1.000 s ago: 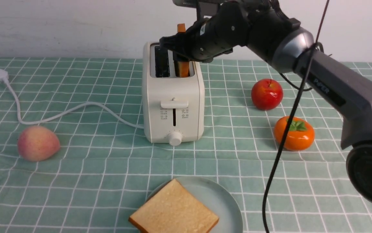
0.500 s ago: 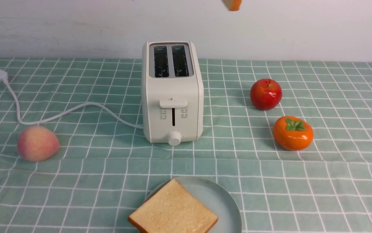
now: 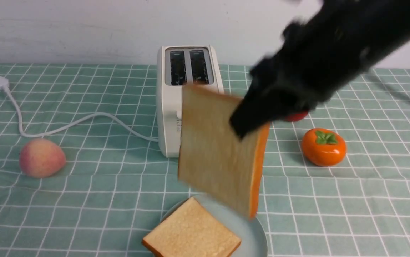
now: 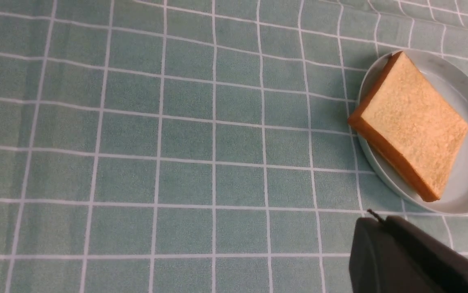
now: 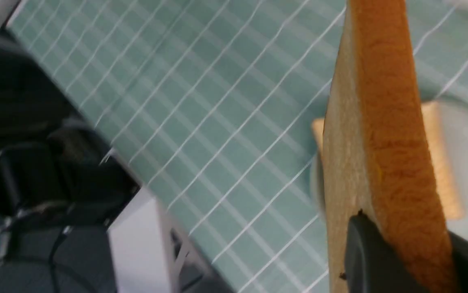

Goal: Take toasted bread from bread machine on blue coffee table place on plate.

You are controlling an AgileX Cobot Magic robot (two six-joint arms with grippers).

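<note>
Pale teal gridded cloth covers the worktop (image 3: 83, 200), and the bread machine (image 3: 171, 107) stands towards the back. The right claw (image 3: 249, 123), blurred, is clamped on the upper edge of one toast slice (image 3: 215, 153). That slice hangs tilted below and left of the claw, in front of the bread machine, its lowest corner over the plate (image 3: 253, 232). A second slice (image 3: 190, 232) lies flat on that plate. The left claw (image 4: 405, 260) shows only as a dark edge near the plate, and it is shut.
</note>
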